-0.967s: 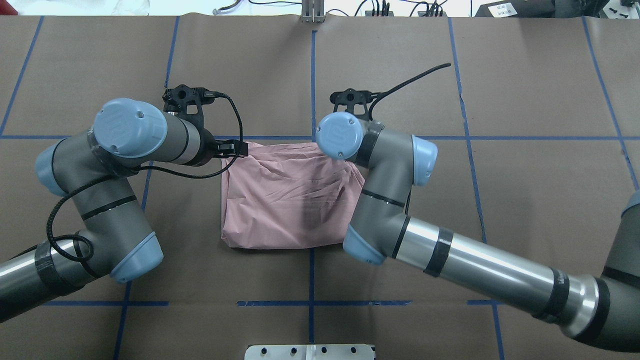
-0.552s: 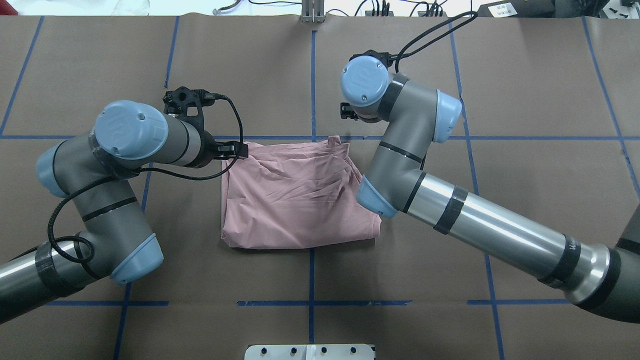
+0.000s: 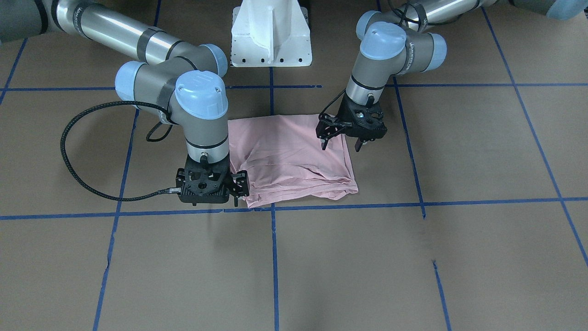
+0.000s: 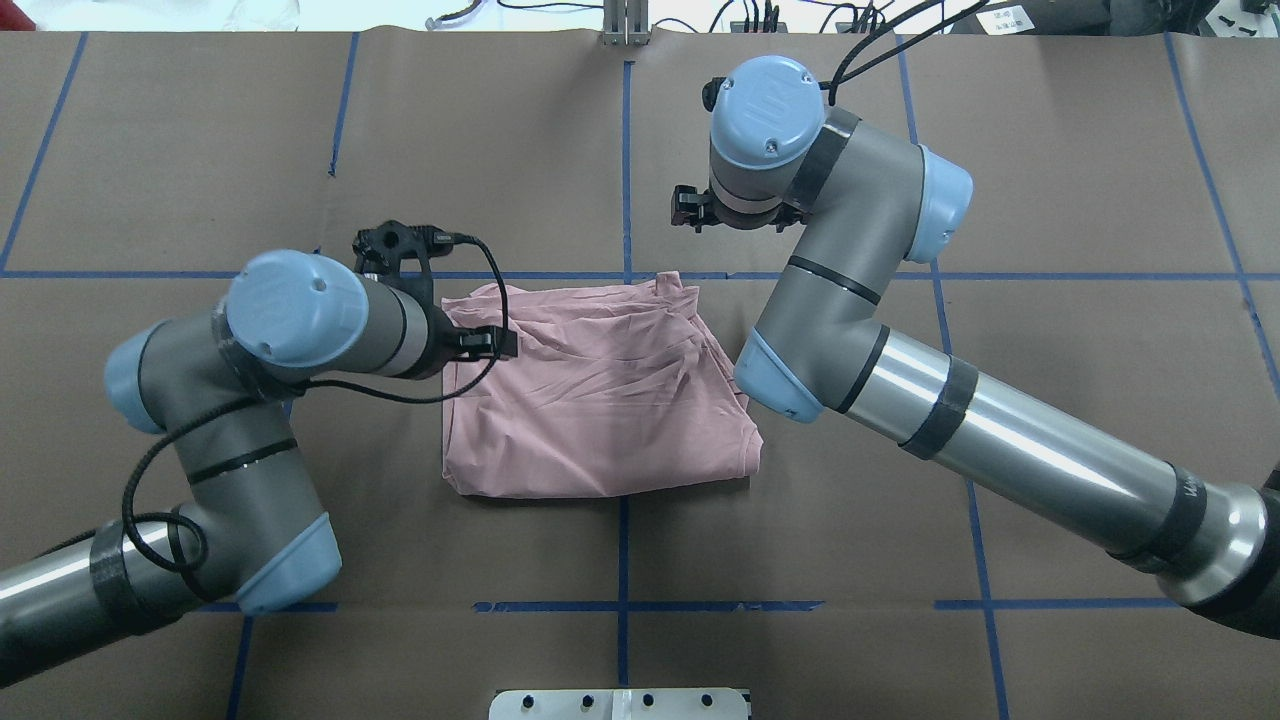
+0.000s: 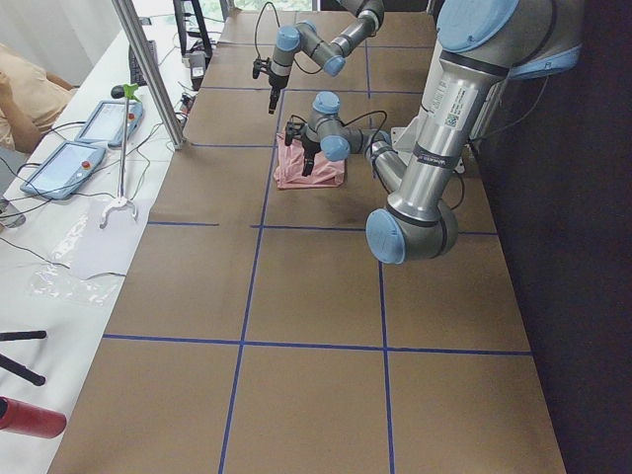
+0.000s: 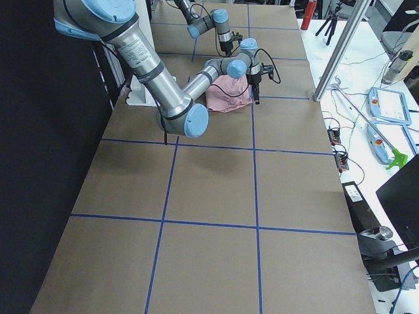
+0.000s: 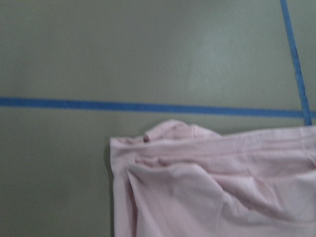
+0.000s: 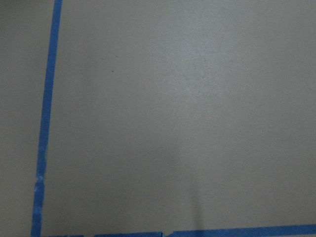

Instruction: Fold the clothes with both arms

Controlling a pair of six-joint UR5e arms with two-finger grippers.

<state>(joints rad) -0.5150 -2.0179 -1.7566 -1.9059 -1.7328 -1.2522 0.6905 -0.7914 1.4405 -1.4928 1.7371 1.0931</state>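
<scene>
Pink T-shirt (image 4: 600,400): folded into a rectangle, lying flat at the table's (image 4: 1050,450) centre.
Right gripper (image 3: 240,186): has lifted clear toward 12 o'clock; holds no cloth, fingers wide open.
Left gripper (image 3: 341,143): fingers apart, empty, above the shirt's 10 o'clock corner.
Meaning: fold released, probably nearly complete.

Bright, even light from overhead fills my table (image 4: 1100,250); shadows beside my left arm (image 4: 230,450) and on the pink T-shirt (image 4: 600,420) are faint and soft. Glare streaks my right arm (image 4: 1020,450) along its silver tube. Both wrist views are dull, greyish and slightly blurred.
</scene>
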